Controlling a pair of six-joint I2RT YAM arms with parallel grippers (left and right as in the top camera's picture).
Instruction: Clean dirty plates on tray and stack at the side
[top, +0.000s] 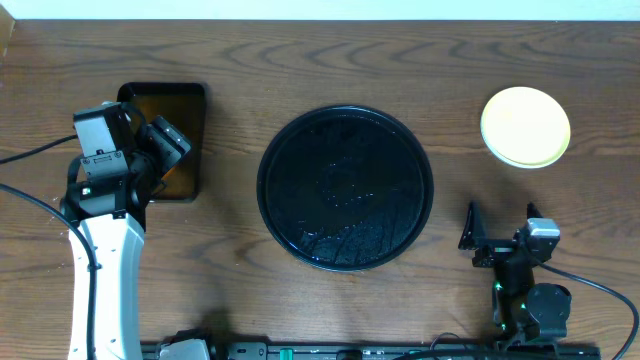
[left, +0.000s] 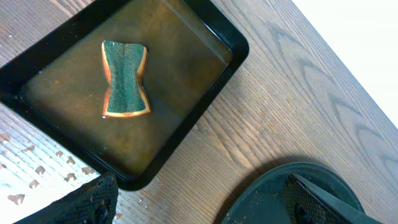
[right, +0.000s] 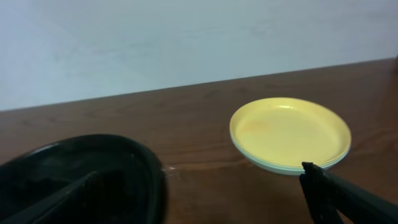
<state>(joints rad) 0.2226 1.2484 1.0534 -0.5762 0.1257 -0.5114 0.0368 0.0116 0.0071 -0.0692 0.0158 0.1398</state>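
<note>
Left gripper (left: 202, 208) (jaws apart) hangs near the soaking sponge (left: 125, 79)

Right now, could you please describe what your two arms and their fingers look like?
The left arm has a white link, black joints and a pale camera box. The right arm is black, with green lights and a grey box. Both have black cables; the fingers are black and textured.

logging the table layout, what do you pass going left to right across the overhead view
rectangular black tray of brownish liquid → large round black tray → stack of plates, yellow one on top
</note>
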